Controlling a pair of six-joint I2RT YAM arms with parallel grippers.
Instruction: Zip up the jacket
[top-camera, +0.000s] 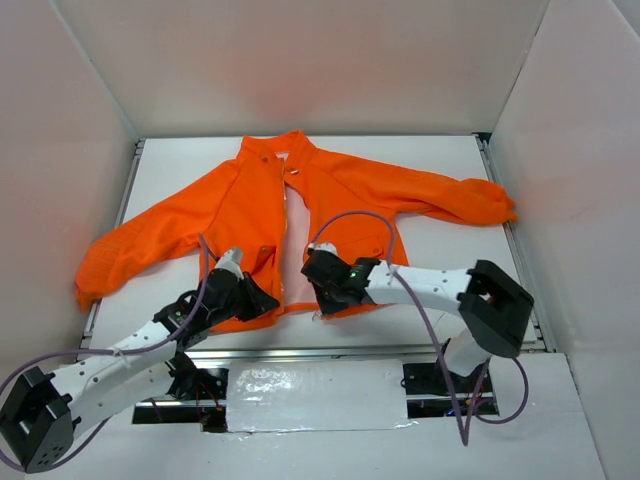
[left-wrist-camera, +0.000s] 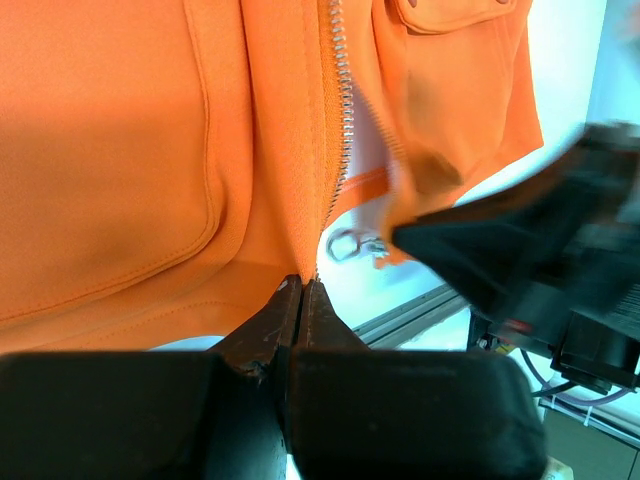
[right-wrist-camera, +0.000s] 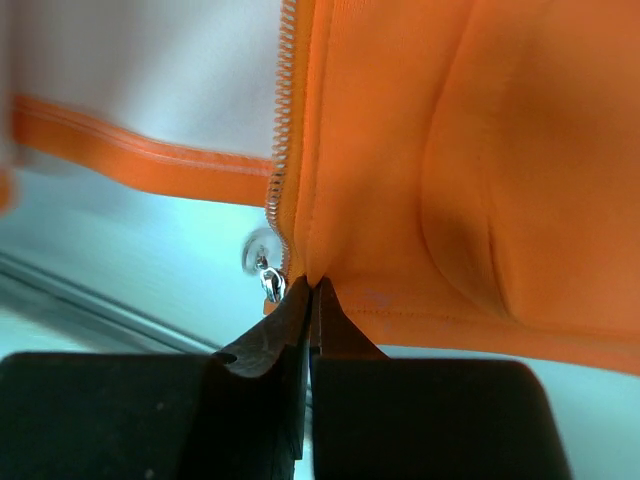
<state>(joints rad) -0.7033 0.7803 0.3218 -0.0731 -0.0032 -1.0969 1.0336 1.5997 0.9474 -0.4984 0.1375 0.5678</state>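
The orange jacket (top-camera: 240, 200) lies flat on the white table (top-camera: 450, 260), collar at the far side, its front open in a narrow gap that shows pale lining. My left gripper (top-camera: 262, 300) is shut on the bottom hem of the jacket's left front panel (left-wrist-camera: 120, 180), right at the zipper edge (left-wrist-camera: 343, 90). My right gripper (top-camera: 322, 295) is shut on the hem corner of the other panel (right-wrist-camera: 450, 180), beside the silver zipper slider (right-wrist-camera: 270, 285). In the left wrist view the slider's ring (left-wrist-camera: 345, 243) hangs near the dark, blurred right gripper (left-wrist-camera: 520, 250).
White walls enclose the table on three sides. A metal rail (top-camera: 400, 350) runs along the near edge. Purple cables (top-camera: 350, 215) loop over the jacket from both arms. Both sleeves spread out to the left (top-camera: 120, 250) and right (top-camera: 460, 195).
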